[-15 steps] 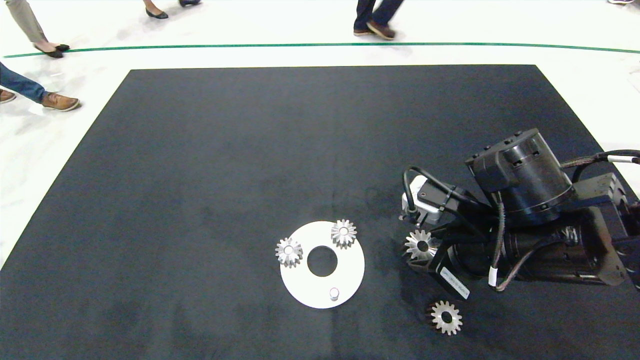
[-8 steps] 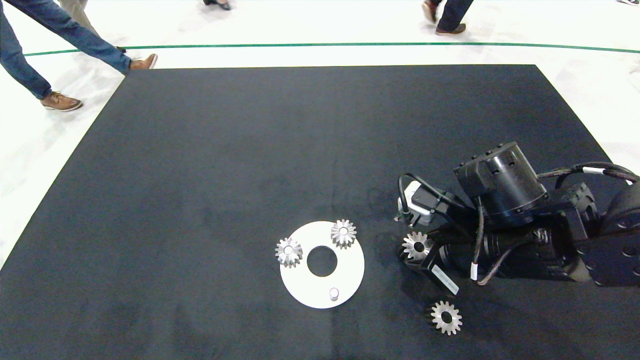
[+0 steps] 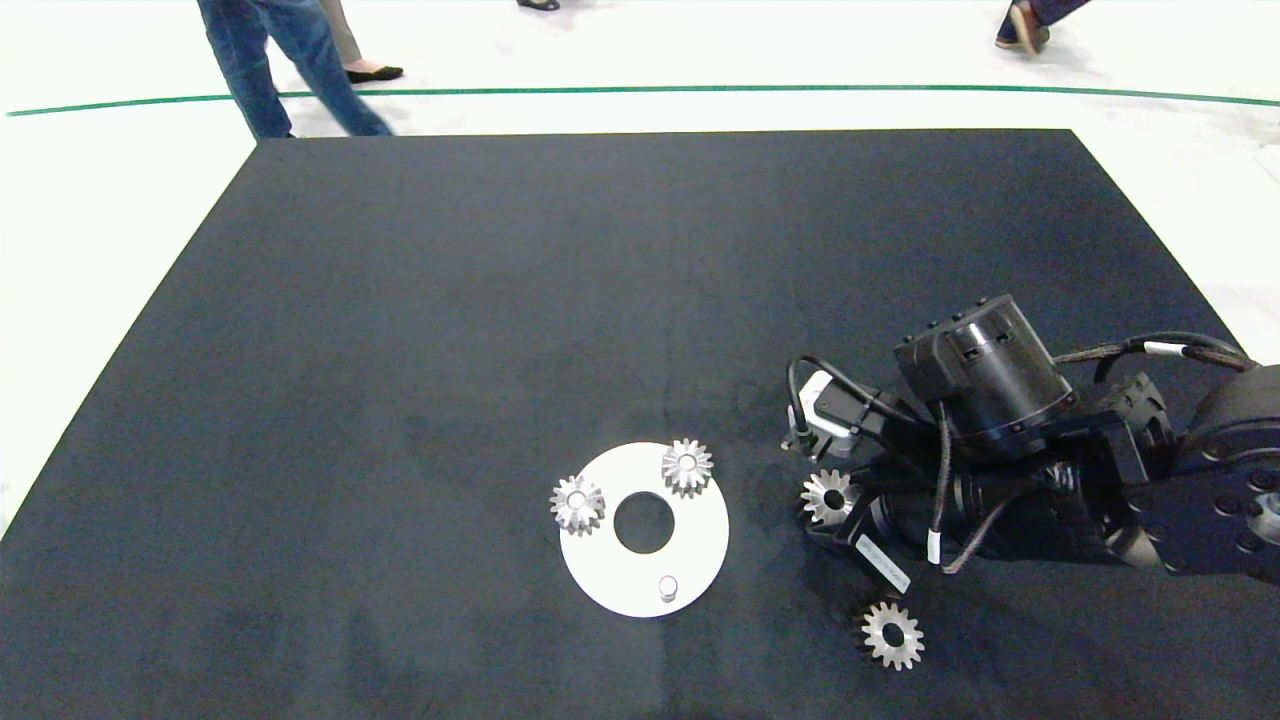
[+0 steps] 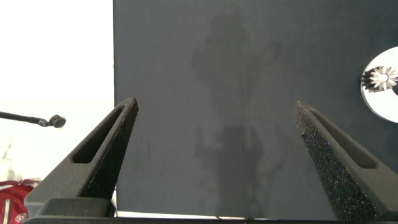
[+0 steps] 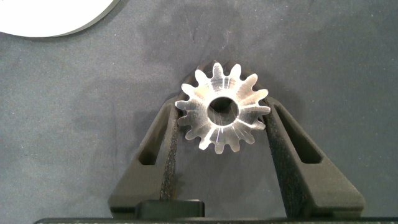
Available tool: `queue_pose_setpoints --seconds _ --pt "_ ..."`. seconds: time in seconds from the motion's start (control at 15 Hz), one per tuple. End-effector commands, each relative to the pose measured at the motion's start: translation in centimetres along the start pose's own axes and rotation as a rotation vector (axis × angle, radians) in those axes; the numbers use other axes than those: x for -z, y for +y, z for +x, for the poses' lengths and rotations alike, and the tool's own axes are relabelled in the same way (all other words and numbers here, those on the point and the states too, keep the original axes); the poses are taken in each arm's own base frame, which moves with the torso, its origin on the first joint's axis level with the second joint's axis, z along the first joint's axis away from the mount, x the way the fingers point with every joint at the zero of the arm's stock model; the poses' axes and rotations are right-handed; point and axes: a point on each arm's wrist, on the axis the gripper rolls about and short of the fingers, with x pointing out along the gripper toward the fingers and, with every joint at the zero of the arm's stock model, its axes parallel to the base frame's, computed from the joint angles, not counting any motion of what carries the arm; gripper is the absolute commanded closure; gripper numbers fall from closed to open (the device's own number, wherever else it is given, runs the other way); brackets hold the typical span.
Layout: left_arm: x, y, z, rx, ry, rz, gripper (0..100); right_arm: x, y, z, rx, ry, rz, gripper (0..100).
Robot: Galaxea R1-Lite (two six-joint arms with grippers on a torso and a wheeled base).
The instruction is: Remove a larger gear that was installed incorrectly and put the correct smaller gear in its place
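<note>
At the far left, out of the head view, the left gripper [image 4: 214,146] hung idle over the black mat [image 3: 500,300], near the mat's edge, its two grey fingers [image 4: 99,158] spread wide apart with nothing between them; its wrist camera caught only a sliver of the white disc and one fluted gear at the frame's edge.

Toward the middle of the mat lay the white disc [image 3: 620,585], a flat ring with a round hole at its centre. One small fluted silver gear [image 3: 577,503] sat at about ten o'clock on the disc, overhanging its rim. A second fluted silver gear [image 3: 687,466] sat at about one o'clock. A short bare peg [image 3: 668,586] stood at about five o'clock, with no gear on it.

Just beside the disc, at its three o'clock, the right gripper [image 5: 222,118] was low over the mat, its arm coming in from the right. Its fingers [image 5: 166,146] were opening around the larger gear [image 3: 829,496], one pad close to the pointed teeth on each side; the gear sat flat, face up, small centre hole showing. Whether it touched the mat could not be told.

At about five o'clock from that gear, near the mat's front edge and apart from the gripper, the smaller gear [image 3: 892,634] lay flat on the mat, blunt-toothed with a wide centre hole.

Beyond the mat's far edge, a person's legs [image 3: 280,70] in blue jeans stood on the pale floor.
</note>
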Motion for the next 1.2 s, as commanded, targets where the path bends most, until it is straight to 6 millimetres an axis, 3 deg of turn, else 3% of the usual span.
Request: queue_pose_setpoints --seconds 0.07,0.47,0.53,0.8,0.93,1.2 --pt "0.1 0.0 0.0 0.0 0.005 0.001 0 0.1 0.0 -1.0 0.01 -0.019 -0.003 0" --pt "0.1 0.0 -0.2 -0.001 -0.001 0.001 0 1.2 0.3 -2.9 0.008 -0.037 -0.014 0" --pt "0.1 0.0 -0.2 -0.001 -0.001 0.001 0 2.7 1.8 -6.0 -0.018 -0.094 -0.055 0" --pt "0.1 0.0 -0.2 -0.001 -0.001 0.001 0 6.6 2.4 -10.2 -0.012 -0.165 -0.074 0" --pt "0.1 0.0 -0.2 -0.003 -0.003 0.0 0 8.6 3.0 -10.0 -0.024 -0.126 -0.102 0" --pt "0.1 0.0 -0.2 -0.003 -0.001 0.002 0 9.4 3.7 -8.5 -0.055 -0.056 -0.117 0"
